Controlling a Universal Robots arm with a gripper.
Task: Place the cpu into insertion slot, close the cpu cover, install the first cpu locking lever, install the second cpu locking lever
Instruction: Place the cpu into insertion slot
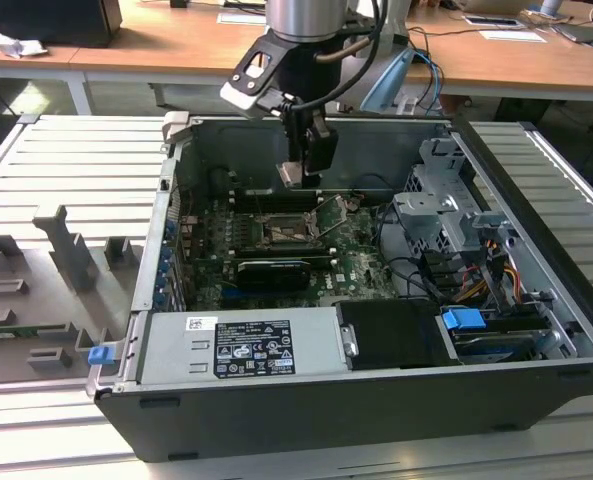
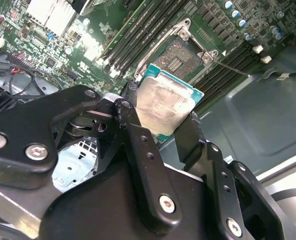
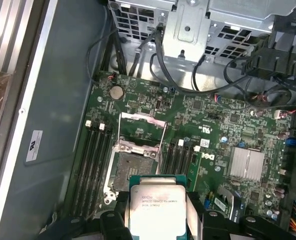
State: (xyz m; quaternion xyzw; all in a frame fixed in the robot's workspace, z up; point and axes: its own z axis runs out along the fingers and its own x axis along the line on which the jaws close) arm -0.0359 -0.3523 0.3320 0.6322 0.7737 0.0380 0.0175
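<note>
- You have the gripper (image 1: pixel 298 176) clamped on the cpu (image 1: pixel 291 175), one black finger (image 2: pixel 132 102) on each of two opposite edges.
- The cpu hangs above the green circuit board (image 3: pixel 212 115) inside the open computer case (image 1: pixel 326 420), near the insertion slot (image 1: pixel 281 232) and not in it.
- The first wrist view shows lines of small print on the cpu's pale face (image 3: pixel 157 207). In the second wrist view that face (image 2: pixel 162 107) looks dull and smeared.
- The first wrist view shows the insertion slot (image 3: pixel 135 167) uncovered, with the cpu cover (image 3: pixel 142 126) swung up beside it.
- A white printed label (image 1: pixel 251 347) lies on the grey power supply box in the exterior view.
- A small sticker (image 3: pixel 34 146) sits on the case wall in the first wrist view.
</note>
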